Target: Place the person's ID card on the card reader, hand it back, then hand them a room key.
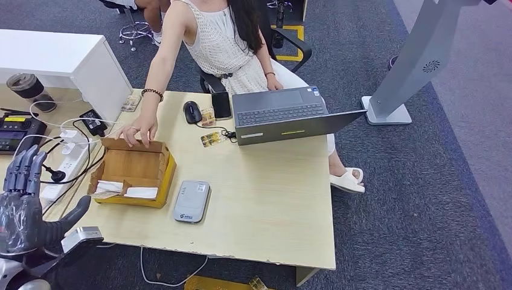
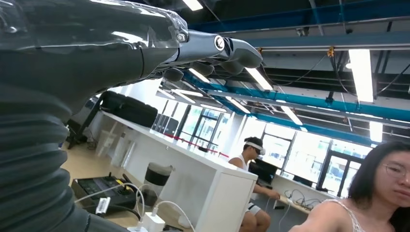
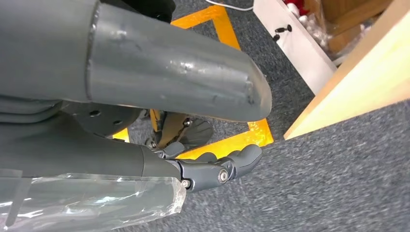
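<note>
A person (image 1: 226, 42) seated behind the wooden bench (image 1: 272, 205) rests a hand (image 1: 137, 130) on the rim of an open cardboard box (image 1: 134, 172). The grey card reader (image 1: 192, 201) lies just beside the box, nothing on it. The left robot hand (image 1: 27, 202) hovers at the bench's near corner, fingers spread, holding nothing. The right robot hand (image 3: 212, 169) hangs over carpet, fingers loosely apart, empty.

A grey card reader (image 1: 192, 201) lies flat near the tabletop's front edge, just beside a cardboard box (image 1: 134, 171) holding white room key cards (image 1: 127, 191) at its front end.
</note>
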